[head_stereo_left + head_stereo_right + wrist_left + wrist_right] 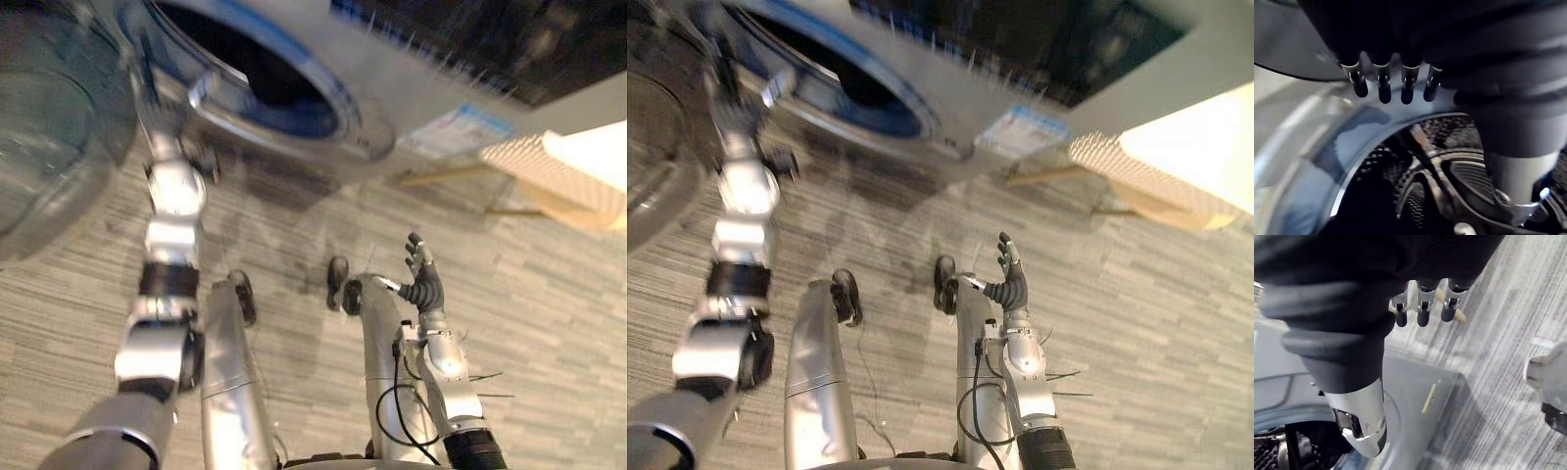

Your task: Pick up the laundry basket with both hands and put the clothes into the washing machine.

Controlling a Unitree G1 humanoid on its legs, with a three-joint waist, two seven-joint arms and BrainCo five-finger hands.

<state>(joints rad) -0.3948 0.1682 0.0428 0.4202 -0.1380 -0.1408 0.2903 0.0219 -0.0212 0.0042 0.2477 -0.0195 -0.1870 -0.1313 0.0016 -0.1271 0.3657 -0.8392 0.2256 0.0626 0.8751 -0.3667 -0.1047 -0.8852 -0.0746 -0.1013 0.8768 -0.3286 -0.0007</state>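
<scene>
Apparently left robot hand (1384, 85) hovers just before the washing machine's drum (1459, 171).

Shiny silver-grey arms (172, 238); left hand (1406, 85) and right hand (425, 287) both got silver fingers (1422, 313), dark tips, dark ribbed cover just behind them.

Drum mouth (260, 83) open; door (49, 147) aside

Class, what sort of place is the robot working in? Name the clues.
Probably a laundry area: a front-loading washing machine, its glass door swung open, the metal drum inside, grey plank floor.
</scene>
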